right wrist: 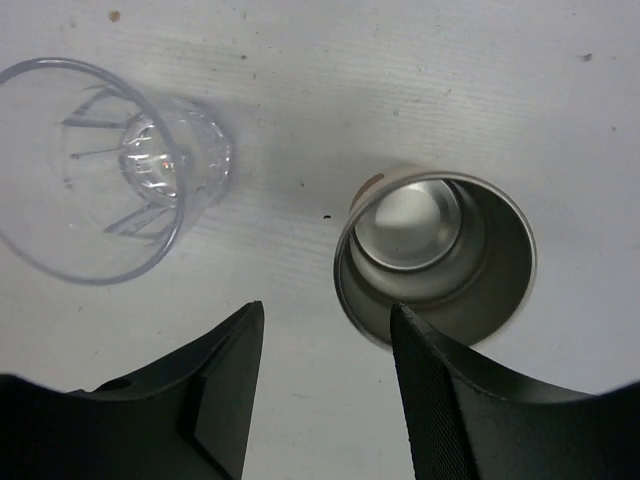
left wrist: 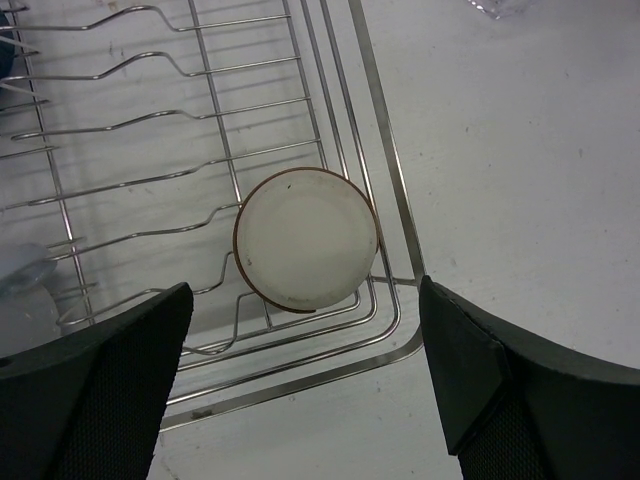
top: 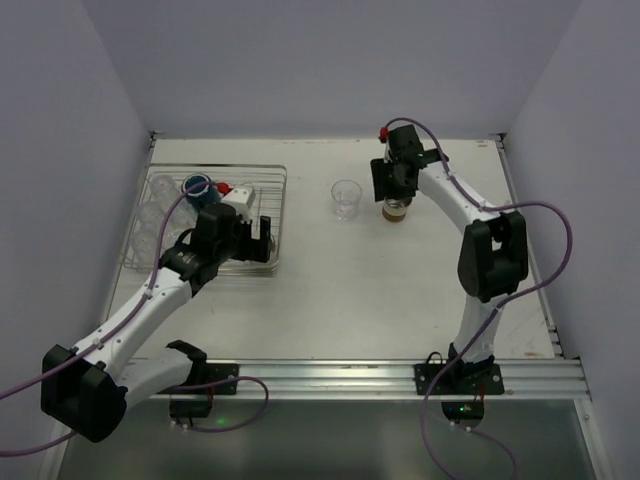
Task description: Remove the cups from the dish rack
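Note:
The silver wire dish rack (top: pixel 275 180) stands at the far left. It holds several clear cups (top: pixel 160 188) and a dark blue mug (top: pixel 196 186). My left gripper (top: pixel 256 240) is open above the rack's near right corner. In the left wrist view an upside-down brown-rimmed cup (left wrist: pixel 305 238) with a white base sits in that corner of the rack (left wrist: pixel 385 160), ahead of my open left gripper (left wrist: pixel 305 385). A clear tumbler (top: pixel 346 198) and a brown cup (top: pixel 398 211) stand on the table. My right gripper (top: pixel 394 185) hovers open over the brown cup (right wrist: pixel 435 258), whose steel-lined inside shows beside the clear tumbler (right wrist: pixel 100 170). The right gripper (right wrist: pixel 325 390) is empty.
White walls close in the table at the left, back and right. A metal rail (top: pixel 330 378) with both arm bases runs along the near edge. The rack's right rim (left wrist: pixel 400 210) lies between my left fingers (left wrist: pixel 100 390) and the bare table.

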Controlling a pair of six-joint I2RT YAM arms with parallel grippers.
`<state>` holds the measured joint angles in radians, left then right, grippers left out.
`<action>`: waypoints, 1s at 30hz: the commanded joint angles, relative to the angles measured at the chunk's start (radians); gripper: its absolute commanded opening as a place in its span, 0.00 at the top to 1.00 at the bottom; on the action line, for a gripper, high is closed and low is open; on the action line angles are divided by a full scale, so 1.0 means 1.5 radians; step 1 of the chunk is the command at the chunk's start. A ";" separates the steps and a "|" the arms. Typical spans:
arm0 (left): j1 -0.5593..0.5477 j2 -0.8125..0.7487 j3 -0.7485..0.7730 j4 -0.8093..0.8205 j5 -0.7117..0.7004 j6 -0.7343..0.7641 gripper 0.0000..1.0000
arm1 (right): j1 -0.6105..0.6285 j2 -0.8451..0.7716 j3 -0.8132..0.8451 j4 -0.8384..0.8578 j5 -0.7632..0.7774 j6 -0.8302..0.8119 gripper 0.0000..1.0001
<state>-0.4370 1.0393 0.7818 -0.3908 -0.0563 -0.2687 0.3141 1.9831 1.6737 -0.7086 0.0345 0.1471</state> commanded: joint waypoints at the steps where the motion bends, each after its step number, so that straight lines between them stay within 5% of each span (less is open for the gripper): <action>1: -0.004 0.020 0.036 -0.009 0.000 0.003 0.04 | -0.002 -0.119 -0.044 0.066 -0.019 0.029 0.43; 14: -0.025 0.131 0.085 -0.031 -0.064 -0.006 0.09 | 0.047 -0.453 -0.348 0.271 -0.116 0.110 0.47; 26: -0.028 0.197 0.103 -0.004 -0.070 -0.003 0.14 | 0.088 -0.508 -0.390 0.311 -0.158 0.116 0.48; 30: -0.029 0.207 0.100 0.009 -0.064 -0.003 0.24 | 0.105 -0.517 -0.393 0.319 -0.166 0.113 0.48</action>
<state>-0.4736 1.3426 0.8974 -0.4171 -0.1417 -0.2749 0.4549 1.2537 1.0863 -0.2897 -0.1806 0.3115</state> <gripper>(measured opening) 0.787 0.524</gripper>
